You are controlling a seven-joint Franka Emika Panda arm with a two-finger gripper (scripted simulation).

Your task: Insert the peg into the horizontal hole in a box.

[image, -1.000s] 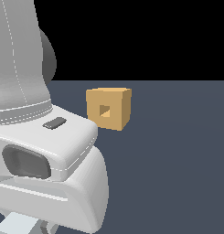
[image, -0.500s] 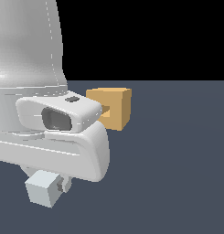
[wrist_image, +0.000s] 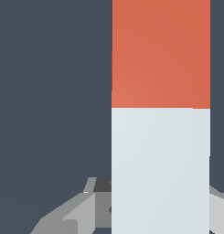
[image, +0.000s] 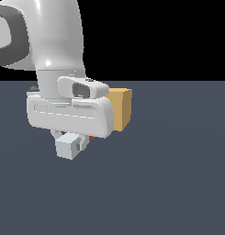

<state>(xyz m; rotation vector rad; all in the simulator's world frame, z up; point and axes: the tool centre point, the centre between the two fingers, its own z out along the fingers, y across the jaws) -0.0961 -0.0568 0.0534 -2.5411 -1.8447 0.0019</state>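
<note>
The peg [wrist_image: 161, 169] fills the wrist view, a light grey-white bar with a red end [wrist_image: 161, 52]. My gripper [wrist_image: 161, 208] is shut on its pale part, with a grey finger [wrist_image: 79, 212] showing on either side. In the exterior view the peg's pale end [image: 67, 147] juts out under the white hand, and a sliver of red [image: 91, 137] shows behind my gripper [image: 80, 141]. The tan box [image: 122, 109] stands just behind the hand, toward the exterior view's right. The hand covers the box's near face, so the hole is hidden.
The thick white arm [image: 54, 41] fills the upper left of the exterior view and blocks what lies behind it. A dark grey-blue floor [image: 178, 183] spreads around the box and under the peg.
The arm has swung toward the exterior view's right, carrying the peg with it. The hand now covers the box face where the hole showed before.
</note>
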